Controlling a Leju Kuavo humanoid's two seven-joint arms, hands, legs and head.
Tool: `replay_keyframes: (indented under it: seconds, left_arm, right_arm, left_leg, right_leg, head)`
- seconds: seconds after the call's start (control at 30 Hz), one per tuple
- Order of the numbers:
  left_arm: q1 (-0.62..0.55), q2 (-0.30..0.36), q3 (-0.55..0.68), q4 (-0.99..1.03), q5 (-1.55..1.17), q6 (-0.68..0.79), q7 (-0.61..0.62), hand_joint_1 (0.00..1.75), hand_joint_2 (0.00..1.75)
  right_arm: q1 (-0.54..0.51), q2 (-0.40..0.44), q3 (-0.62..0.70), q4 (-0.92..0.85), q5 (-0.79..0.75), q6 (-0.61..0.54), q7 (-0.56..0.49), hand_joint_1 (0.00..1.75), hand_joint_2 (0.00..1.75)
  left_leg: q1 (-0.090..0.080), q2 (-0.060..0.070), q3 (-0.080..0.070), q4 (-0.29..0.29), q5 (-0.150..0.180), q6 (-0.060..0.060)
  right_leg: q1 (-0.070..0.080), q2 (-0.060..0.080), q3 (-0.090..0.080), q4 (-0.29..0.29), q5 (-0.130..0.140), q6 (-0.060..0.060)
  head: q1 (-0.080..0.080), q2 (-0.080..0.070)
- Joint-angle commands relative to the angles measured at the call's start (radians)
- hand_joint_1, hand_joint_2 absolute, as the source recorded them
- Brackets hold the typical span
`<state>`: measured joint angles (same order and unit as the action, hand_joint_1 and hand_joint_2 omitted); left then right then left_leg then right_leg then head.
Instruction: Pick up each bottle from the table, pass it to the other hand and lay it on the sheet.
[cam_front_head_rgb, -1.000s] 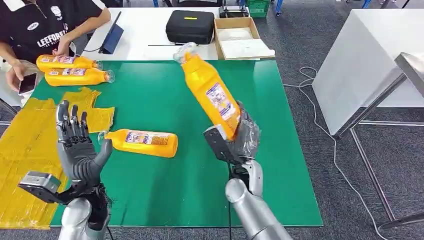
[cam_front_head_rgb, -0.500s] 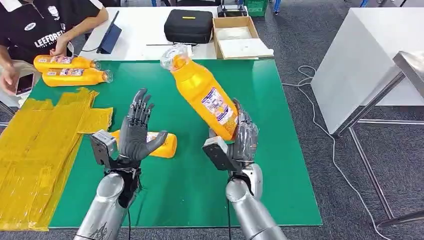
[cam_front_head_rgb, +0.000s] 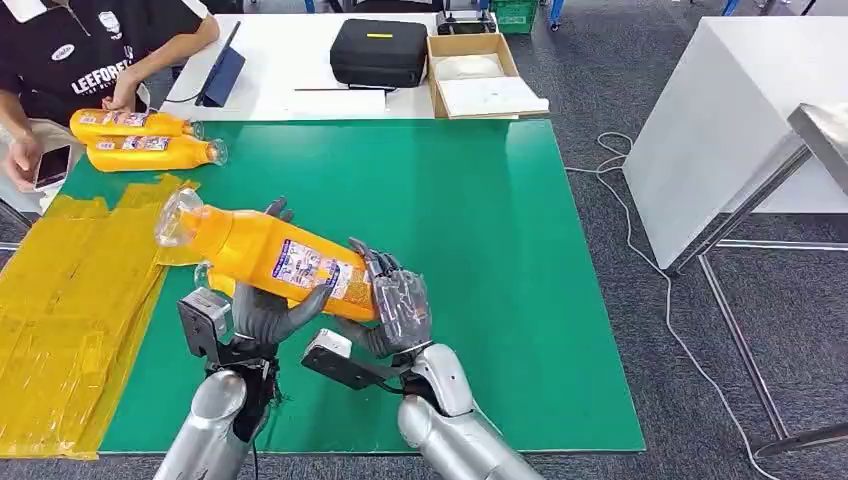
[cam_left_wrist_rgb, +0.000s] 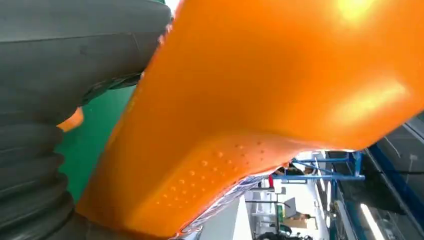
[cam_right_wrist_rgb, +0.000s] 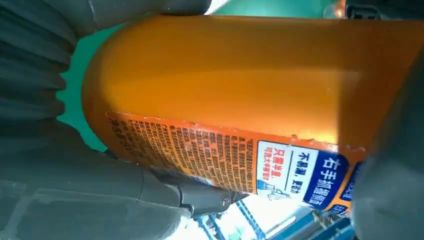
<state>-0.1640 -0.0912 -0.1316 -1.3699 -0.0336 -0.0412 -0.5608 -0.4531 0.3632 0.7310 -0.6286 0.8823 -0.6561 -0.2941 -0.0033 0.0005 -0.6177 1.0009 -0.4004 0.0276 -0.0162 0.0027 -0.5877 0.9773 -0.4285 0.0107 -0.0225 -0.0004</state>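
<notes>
Two hands meet on one orange bottle above the green table. Right hand grips the bottle's base end, fingers curled over the labelled side; in the right wrist view the thumb and fingers wrap the orange body close around the printed label. Left hand sits under the bottle's middle, palm up, thumb reaching along the lower side and fingertips showing past the far edge; the left wrist view has the grey thumb against the orange wall, so contact is plain, though whether the fingers have fully closed I cannot tell. Bottle lies nearly level, tilted slightly, with its clear cap end pointing toward the robot's left and raised over the table's left part, next to the yellow sheet. Yellow sheet is wrinkled and hangs over the table's left edge. Second orange bottle lies on the table beneath the held one, mostly hidden by it and the left hand. Two more orange bottles lie side by side at the far left corner, caps toward the right. Person in a black shirt sits at that corner, one hand by the bottles, the other holding a phone. White table beyond carries a black case and an open cardboard box.
</notes>
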Motion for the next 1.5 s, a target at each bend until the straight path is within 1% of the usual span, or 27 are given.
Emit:
replay_keyframes:
  seconds: [0.03, 0.13, 0.2, 0.23, 0.3, 0.37, 0.4, 0.43, 0.53, 0.57, 0.6, 0.67, 0.7, 0.73, 0.77, 0.8, 0.83, 0.9, 0.93, 1.0, 1.03, 1.1, 1.27, 1.37, 1.4, 1.43, 1.5]
  left_arm:
    - [0.017, 0.011, 0.033, -0.034, 0.011, -0.006, 0.012, 0.00, 1.75]
    - [0.017, 0.011, 0.033, -0.034, 0.011, -0.006, 0.012, 0.00, 1.75]
    - [0.017, 0.011, 0.033, -0.034, 0.011, -0.006, 0.012, 0.00, 1.75]
    - [0.017, 0.011, 0.033, -0.034, 0.011, -0.006, 0.012, 0.00, 1.75]
    - [0.027, 0.013, 0.039, -0.038, 0.016, -0.010, 0.013, 0.00, 1.75]
    - [0.028, 0.016, 0.042, -0.026, 0.031, -0.028, 0.008, 0.00, 1.75]
    - [0.022, 0.013, 0.046, -0.014, 0.045, -0.044, 0.006, 0.00, 1.75]
    - [0.014, 0.009, 0.049, -0.002, 0.048, -0.048, 0.005, 0.00, 1.75]
    - [-0.021, 0.007, 0.066, 0.021, 0.075, -0.066, 0.006, 0.00, 1.75]
    - [-0.035, 0.007, 0.075, 0.025, 0.092, -0.072, 0.011, 0.00, 1.75]
    - [-0.051, 0.008, 0.091, 0.026, 0.134, -0.097, 0.024, 0.00, 1.75]
    - [-0.059, 0.007, 0.125, 0.017, 0.221, -0.148, 0.049, 0.00, 1.75]
    - [-0.060, 0.007, 0.149, 0.009, 0.283, -0.181, 0.068, 0.00, 1.75]
    - [-0.063, 0.008, 0.165, 0.009, 0.354, -0.229, 0.095, 0.00, 1.75]
    - [-0.068, 0.010, 0.178, 0.017, 0.433, -0.280, 0.131, 0.00, 1.75]
    - [-0.079, 0.015, 0.194, 0.034, 0.506, -0.320, 0.166, 0.00, 1.75]
    - [-0.079, 0.015, 0.194, 0.034, 0.506, -0.320, 0.166, 0.00, 1.75]
    - [-0.098, 0.016, 0.208, 0.068, 0.561, -0.342, 0.188, 0.00, 1.75]
    - [-0.107, 0.016, 0.214, 0.080, 0.583, -0.349, 0.198, 0.00, 1.75]
    - [-0.135, 0.016, 0.231, 0.124, 0.637, -0.351, 0.221, 0.00, 1.75]
    - [-0.144, 0.016, 0.234, 0.138, 0.652, -0.351, 0.226, 0.00, 1.75]
    - [-0.156, 0.015, 0.238, 0.157, 0.671, -0.353, 0.231, 0.00, 1.75]
    - [-0.161, 0.016, 0.235, 0.165, 0.675, -0.354, 0.232, 0.00, 1.75]
    - [-0.173, 0.013, 0.224, 0.176, 0.682, -0.355, 0.234, 0.02, 1.75]
    - [-0.175, 0.012, 0.222, 0.178, 0.682, -0.354, 0.234, 1.40, 1.75]
    - [-0.179, 0.008, 0.216, 0.181, 0.683, -0.354, 0.231, 1.75, 1.75]
    - [-0.182, 0.004, 0.210, 0.181, 0.685, -0.354, 0.227, 1.75, 1.75]
  right_arm:
    - [-0.065, -0.014, 0.300, 0.125, 0.097, -0.042, 0.092, 1.75, 1.75]
    - [-0.065, -0.014, 0.300, 0.125, 0.097, -0.042, 0.092, 1.75, 1.75]
    - [-0.065, -0.014, 0.300, 0.125, 0.097, -0.042, 0.092, 1.75, 1.75]
    - [-0.065, -0.014, 0.300, 0.125, 0.097, -0.042, 0.092, 1.75, 1.75]
    - [-0.071, -0.014, 0.313, 0.131, 0.123, -0.042, 0.107, 1.75, 1.75]
    - [-0.067, -0.014, 0.298, 0.130, 0.180, -0.042, 0.127, 1.75, 1.75]
    - [-0.063, -0.014, 0.283, 0.131, 0.236, -0.042, 0.142, 1.75, 1.75]
    - [-0.059, -0.014, 0.277, 0.132, 0.274, -0.042, 0.154, 1.75, 1.75]
    - [-0.055, -0.014, 0.280, 0.134, 0.376, -0.042, 0.186, 1.75, 1.75]
    - [-0.053, -0.014, 0.286, 0.145, 0.364, -0.042, 0.178, 1.75, 1.75]
    - [-0.058, -0.014, 0.309, 0.157, 0.330, -0.042, 0.170, 1.75, 1.75]
    - [-0.066, -0.014, 0.352, 0.161, 0.292, -0.042, 0.170, 1.75, 1.75]
    - [-0.072, -0.014, 0.379, 0.160, 0.264, -0.042, 0.173, 1.75, 1.75]
    - [-0.077, -0.014, 0.399, 0.159, 0.243, -0.042, 0.173, 1.75, 1.75]
    - [-0.080, -0.014, 0.416, 0.157, 0.227, -0.042, 0.170, 1.75, 1.75]
    - [-0.084, -0.014, 0.429, 0.155, 0.219, -0.042, 0.173, 1.75, 1.75]
    - [-0.084, -0.014, 0.429, 0.155, 0.219, -0.042, 0.173, 1.75, 1.75]
    - [-0.090, -0.014, 0.436, 0.159, 0.204, -0.042, 0.171, 1.75, 1.75]
    - [-0.093, -0.014, 0.440, 0.159, 0.200, -0.042, 0.171, 1.75, 1.75]
    - [-0.103, -0.014, 0.454, 0.163, 0.175, -0.042, 0.176, 1.75, 1.75]
    - [-0.107, -0.014, 0.458, 0.162, 0.166, -0.042, 0.179, 1.75, 1.75]
    - [-0.111, -0.014, 0.461, 0.163, 0.157, -0.042, 0.181, 1.75, 1.75]
    - [-0.114, -0.014, 0.462, 0.164, 0.152, -0.042, 0.182, 1.75, 1.75]
    - [-0.118, -0.014, 0.457, 0.169, 0.143, -0.042, 0.180, 1.75, 1.75]
    - [-0.119, -0.014, 0.455, 0.170, 0.142, -0.042, 0.180, 1.75, 1.75]
    - [-0.119, -0.014, 0.450, 0.173, 0.140, -0.042, 0.179, 1.75, 1.75]
    - [-0.120, -0.014, 0.444, 0.176, 0.142, -0.042, 0.181, 1.75, 1.75]
  left_leg:
    - [0.001, 0.000, 0.003, 0.000, -0.001, -0.002]
    - [0.001, -0.001, 0.005, -0.001, -0.002, -0.003]
    - [0.000, -0.003, 0.002, 0.000, 0.000, -0.002]
    - [0.001, -0.005, 0.006, -0.001, -0.001, -0.004]
    - [0.000, -0.003, 0.003, -0.001, 0.000, -0.002]
    - [0.000, -0.002, 0.003, -0.001, 0.000, -0.002]
    - [0.001, -0.003, 0.005, -0.001, -0.001, -0.003]
    - [0.000, -0.003, 0.003, -0.001, 0.000, -0.002]
    - [0.001, -0.006, 0.003, -0.001, 0.000, -0.003]
    - [0.001, -0.007, 0.004, -0.001, 0.000, -0.003]
    - [0.001, -0.006, 0.002, -0.001, 0.000, -0.002]
    - [0.001, -0.007, 0.005, -0.001, 0.000, -0.003]
    - [0.001, -0.004, 0.002, 0.000, 0.000, -0.002]
    - [0.001, -0.007, 0.005, -0.001, 0.000, -0.004]
    - [0.001, -0.005, 0.003, 0.000, 0.000, -0.003]
    - [0.001, -0.006, 0.004, 0.000, 0.000, -0.003]
    - [0.001, -0.003, 0.002, 0.000, 0.000, -0.002]
    - [0.001, -0.006, 0.005, -0.001, 0.000, -0.004]
    - [0.001, -0.005, 0.002, -0.001, 0.000, -0.002]
    - [0.001, -0.007, 0.005, -0.002, 0.000, -0.004]
    - [0.001, -0.005, 0.002, -0.001, 0.001, -0.002]
    - [0.001, -0.008, 0.004, -0.001, 0.001, -0.003]
    - [0.001, -0.008, 0.006, -0.001, 0.000, -0.004]
    - [0.001, -0.005, 0.002, -0.001, 0.001, -0.002]
    - [0.001, -0.005, 0.003, -0.001, 0.000, -0.003]
    - [0.001, -0.006, 0.004, -0.001, 0.000, -0.003]
    - [0.001, -0.007, 0.004, -0.001, 0.000, -0.003]
  right_leg:
    - [0.001, 0.000, 0.003, -0.001, -0.001, -0.001]
    - [0.001, -0.001, 0.006, -0.002, -0.002, -0.002]
    - [0.001, -0.003, 0.002, -0.002, -0.001, -0.001]
    - [0.001, -0.005, 0.007, -0.003, -0.002, -0.002]
    - [0.001, -0.003, 0.003, -0.002, -0.001, -0.001]
    - [0.001, -0.002, 0.003, -0.002, -0.001, -0.001]
    - [0.001, -0.003, 0.005, -0.002, -0.001, -0.002]
    - [0.001, -0.003, 0.002, -0.001, -0.001, -0.001]
    - [0.001, -0.006, 0.004, -0.002, -0.001, -0.002]
    - [0.002, -0.007, 0.005, -0.003, -0.002, -0.002]
    - [0.001, -0.006, 0.002, -0.002, -0.001, -0.001]
    - [0.002, -0.008, 0.005, -0.003, -0.002, -0.002]
    - [0.002, -0.005, 0.001, -0.002, -0.001, -0.001]
    - [0.002, -0.007, 0.006, -0.003, -0.002, -0.002]
    - [0.002, -0.005, 0.002, -0.002, -0.001, -0.002]
    - [0.002, -0.005, 0.003, -0.002, -0.001, -0.002]
    - [0.002, -0.002, 0.000, -0.002, -0.001, -0.001]
    - [0.002, -0.006, 0.005, -0.003, -0.002, -0.002]
    - [0.002, -0.004, 0.001, -0.002, -0.001, -0.001]
    - [0.002, -0.007, 0.005, -0.003, -0.002, -0.002]
    - [0.002, -0.004, 0.001, -0.002, -0.001, -0.001]
    - [0.002, -0.007, 0.004, -0.002, -0.002, -0.002]
    - [0.002, -0.007, 0.006, -0.003, -0.002, -0.002]
    - [0.002, -0.004, 0.001, -0.002, -0.001, -0.001]
    - [0.002, -0.004, 0.003, -0.002, -0.002, -0.002]
    - [0.002, -0.006, 0.004, -0.003, -0.002, -0.002]
    - [0.002, -0.006, 0.004, -0.002, -0.002, -0.002]
  head:
    - [0.000, 0.000]
    - [0.000, 0.000]
    - [0.000, 0.000]
    - [0.000, 0.000]
    - [0.000, 0.000]
    - [0.000, 0.000]
    - [0.000, 0.000]
    - [0.000, 0.000]
    - [0.000, 0.000]
    - [0.000, 0.000]
    - [0.000, 0.000]
    - [0.000, 0.000]
    - [0.000, 0.000]
    - [0.000, 0.000]
    - [0.000, 0.000]
    - [0.000, 0.000]
    - [0.000, 0.000]
    - [0.000, 0.000]
    - [0.000, 0.000]
    - [0.000, 0.000]
    - [0.000, 0.000]
    - [0.000, 0.000]
    - [0.000, 0.000]
    - [0.001, 0.000]
    - [0.000, 0.000]
    - [0.000, 0.000]
    - [0.000, 0.000]
